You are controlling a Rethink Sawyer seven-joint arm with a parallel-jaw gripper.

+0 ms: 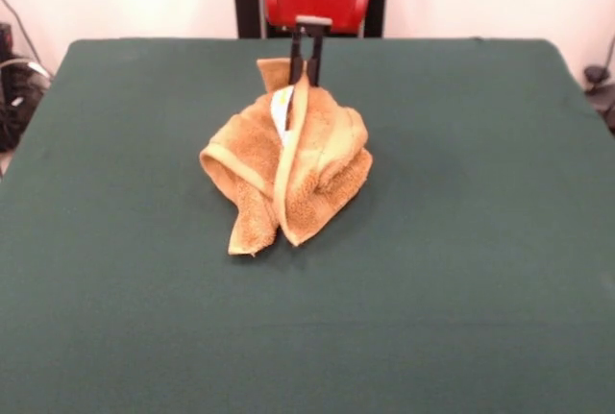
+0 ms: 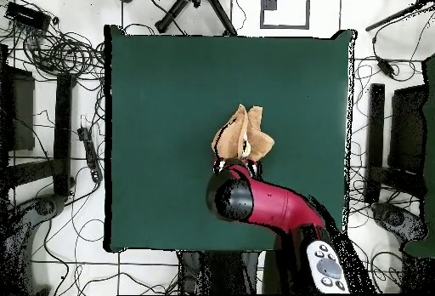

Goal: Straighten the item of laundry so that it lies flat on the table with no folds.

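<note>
Nearest you across the table, the towel sits bunched in a heap around the middle of the green top, its lower folds resting on the cloth. Its long axis runs upward (not flat), toward a raised edge at the far side. There your gripper hangs straight above, fingers pinched together on that top edge. So the bulk lies below and toward the camera from the grip.

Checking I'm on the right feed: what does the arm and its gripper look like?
The arm is glossy red with a black rounded joint cap. The wrist housing is red, topped by a black ring, with a small pale plate in front. The gripper has two thin, dark, straight fingers. No cables or markings are visible on the fingers.
</note>
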